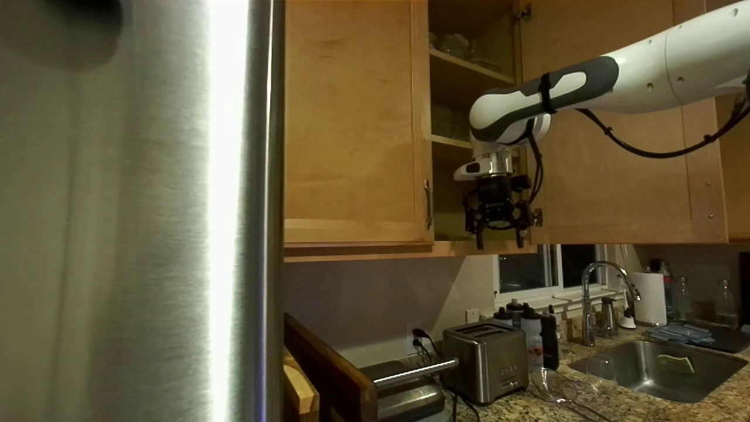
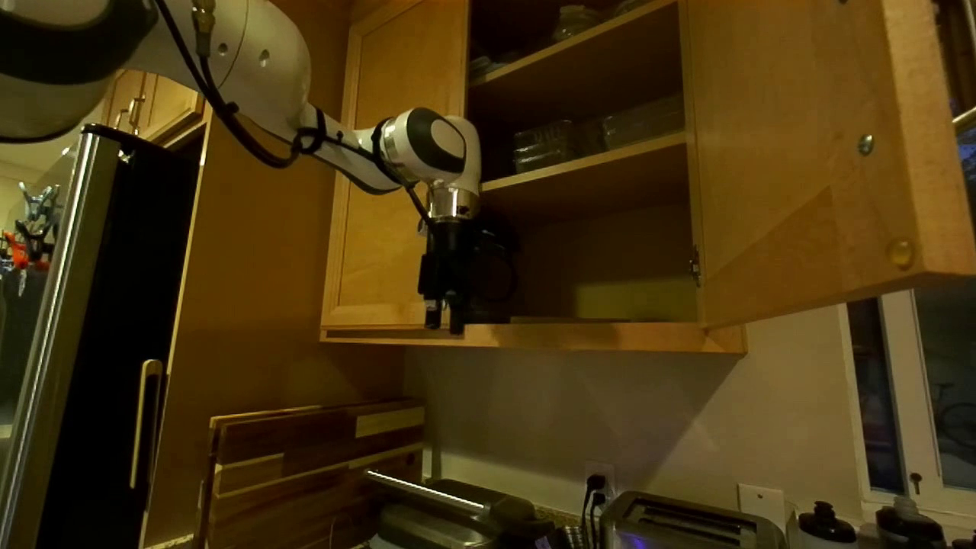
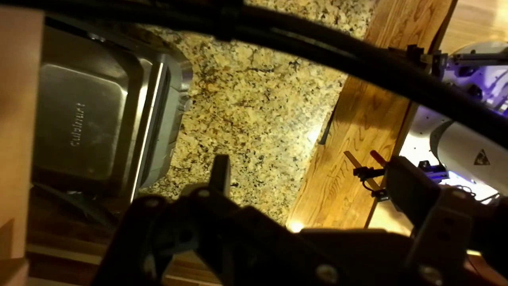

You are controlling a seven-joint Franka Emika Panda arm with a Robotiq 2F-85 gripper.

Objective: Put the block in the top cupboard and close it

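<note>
The top cupboard has its left door shut, while its right door is swung wide, showing shelves inside. My gripper points down in front of the opening, level with the cupboard's lower edge in both exterior views. Its fingertips stand far apart in the wrist view, with nothing between them; one finger shows over the counter. A thin pale strip lies along the cupboard's floor; I cannot tell whether it is the block. Nowhere else does the block show.
Glassware and clear containers sit on the upper shelves. Below are a toaster, a steel grill press, cutting boards and bottles. The steel fridge stands beside the cupboard; the open door juts outward.
</note>
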